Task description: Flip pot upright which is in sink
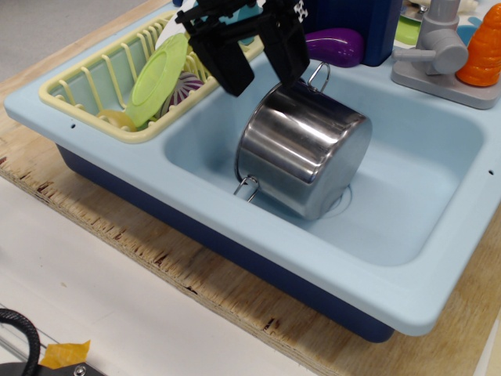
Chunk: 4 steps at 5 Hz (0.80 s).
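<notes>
The shiny steel pot (305, 149) lies tilted on its side in the light blue sink (423, 204), its flat bottom facing right and front. One wire handle points to the back, the other to the front left. My black gripper (264, 77) is open above the pot's back left edge. Its right finger (285, 48) is close to the pot's upper rim by the back handle, the left finger (227, 63) hangs over the basin's left side. It holds nothing.
A pale yellow dish rack (102, 86) with a green plate (159, 74) sits left of the basin. A purple item (338, 45) lies behind the basin. The grey faucet (438, 47) and an orange carrot (484, 47) stand at the back right.
</notes>
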Tool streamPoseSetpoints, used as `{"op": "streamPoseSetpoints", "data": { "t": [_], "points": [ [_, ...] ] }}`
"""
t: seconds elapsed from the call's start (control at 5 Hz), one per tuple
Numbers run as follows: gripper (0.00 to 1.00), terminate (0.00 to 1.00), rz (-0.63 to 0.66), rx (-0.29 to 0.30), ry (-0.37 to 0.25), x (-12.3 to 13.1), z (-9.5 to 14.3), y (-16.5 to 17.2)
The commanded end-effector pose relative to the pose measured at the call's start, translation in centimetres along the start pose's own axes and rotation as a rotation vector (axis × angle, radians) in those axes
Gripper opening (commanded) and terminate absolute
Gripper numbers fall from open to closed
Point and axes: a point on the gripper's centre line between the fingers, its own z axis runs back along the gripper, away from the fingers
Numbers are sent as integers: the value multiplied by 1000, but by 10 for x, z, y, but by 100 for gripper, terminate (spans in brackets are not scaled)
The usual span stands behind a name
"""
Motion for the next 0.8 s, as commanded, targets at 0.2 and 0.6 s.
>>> {"op": "streamPoseSetpoints", "data": {
  "t": [0.2, 0.6],
  "points": [
    [100, 0, -4, -95, -74, 1, -12, -11],
    [100, 0, -17, -133, -86, 2, -34, -32]
  ]
}}
